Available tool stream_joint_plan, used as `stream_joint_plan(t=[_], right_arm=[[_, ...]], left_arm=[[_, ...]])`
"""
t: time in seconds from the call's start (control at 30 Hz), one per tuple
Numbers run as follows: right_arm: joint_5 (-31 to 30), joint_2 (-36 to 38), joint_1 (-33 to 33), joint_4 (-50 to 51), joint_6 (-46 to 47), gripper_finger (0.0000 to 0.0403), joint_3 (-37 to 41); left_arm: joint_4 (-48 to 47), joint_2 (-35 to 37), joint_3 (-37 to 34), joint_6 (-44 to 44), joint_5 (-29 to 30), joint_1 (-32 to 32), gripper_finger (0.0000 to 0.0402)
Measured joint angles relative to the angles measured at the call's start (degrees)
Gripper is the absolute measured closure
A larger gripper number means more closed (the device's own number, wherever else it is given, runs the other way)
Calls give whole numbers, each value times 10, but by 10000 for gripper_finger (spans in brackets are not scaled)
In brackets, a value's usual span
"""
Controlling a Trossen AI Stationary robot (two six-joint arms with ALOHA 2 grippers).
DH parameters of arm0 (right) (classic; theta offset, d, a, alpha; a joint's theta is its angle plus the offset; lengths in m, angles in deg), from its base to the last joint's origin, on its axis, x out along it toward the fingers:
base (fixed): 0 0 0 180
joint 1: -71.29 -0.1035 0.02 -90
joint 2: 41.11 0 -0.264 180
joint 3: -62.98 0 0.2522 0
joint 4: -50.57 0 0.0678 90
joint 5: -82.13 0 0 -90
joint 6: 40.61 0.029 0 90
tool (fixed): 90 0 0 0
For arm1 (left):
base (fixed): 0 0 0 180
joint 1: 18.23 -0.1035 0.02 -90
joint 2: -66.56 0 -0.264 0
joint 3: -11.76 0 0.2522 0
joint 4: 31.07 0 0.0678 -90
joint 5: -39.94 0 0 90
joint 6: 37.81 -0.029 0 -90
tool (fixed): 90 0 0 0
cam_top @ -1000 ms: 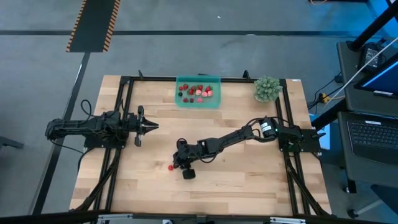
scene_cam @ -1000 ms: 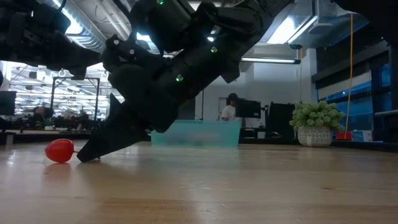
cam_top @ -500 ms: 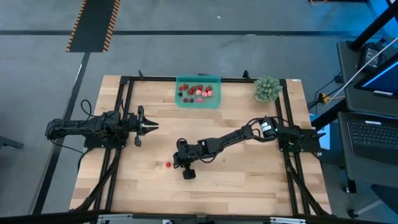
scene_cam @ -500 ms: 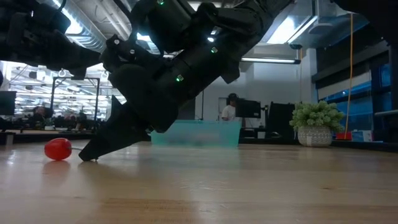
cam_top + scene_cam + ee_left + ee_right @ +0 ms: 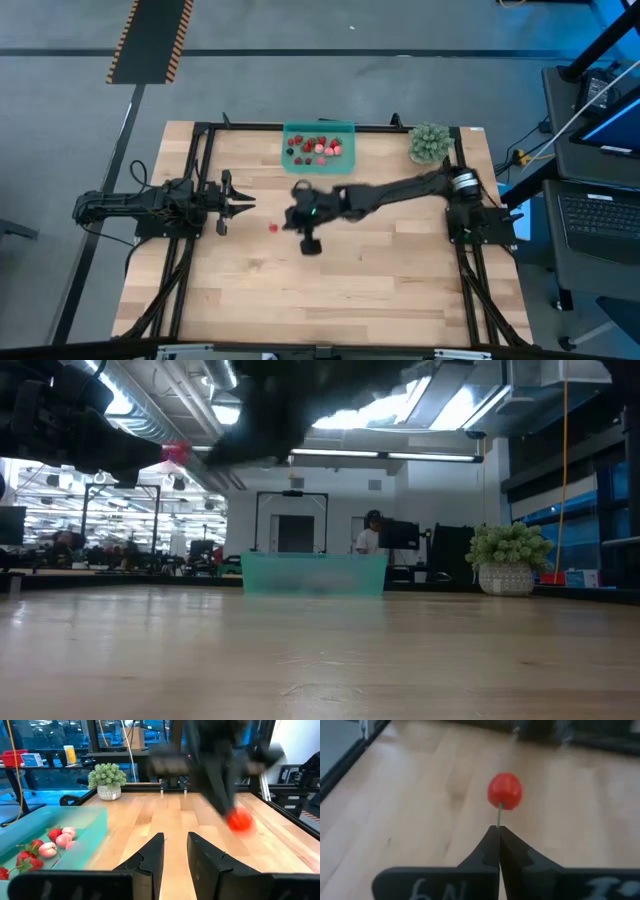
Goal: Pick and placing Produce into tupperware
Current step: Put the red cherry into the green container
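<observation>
A small red round piece of produce (image 5: pixel 504 791) hangs at the tip of my right gripper (image 5: pixel 498 829), which is shut on its thin stem above the table's middle (image 5: pixel 282 224). The piece also shows in the high view (image 5: pixel 273 227), high up in the low view (image 5: pixel 175 453) and in the left wrist view (image 5: pixel 240 820). The teal tupperware (image 5: pixel 320 148) rests flat at the far edge, with several red, pink and dark pieces (image 5: pixel 315 147) inside. My left gripper (image 5: pixel 248 203) waits open at the table's left, its fingers (image 5: pixel 152 855) pointing right. My right gripper pinches the thin stem (image 5: pixel 499 815) of the red piece between its two fingertips, only at their free ends. The fingers point toward the table's left. The piece is lifted clear of the table and sits just beyond the fingertips.
A green leafy plant in a pale pot (image 5: pixel 428 142) stands at the far right corner. A black frame rail (image 5: pixel 205 165) runs round the wooden tabletop. Bare wood lies over the near half (image 5: pixel 320 300). A person shows far off in the room (image 5: pixel 370 532).
The red piece lay on the table just left of my right gripper's tips. The gripper has taken hold of it and lifted it clear. Arm and piece have risen fast and moved toward the far edge, nearer the tupperware; the arm is blurred.
</observation>
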Motion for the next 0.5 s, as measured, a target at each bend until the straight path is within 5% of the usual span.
stream_joint_plan(t=[0.27, 0.5], right_arm=[[-5, 122, 80, 47, -71, 402, -1], [-6, 136, 158, 67, -81, 403, -33]], left_arm=[[0, 0, 0, 0, 4, 0, 335], [0, 1, 0, 0, 7, 0, 347]])
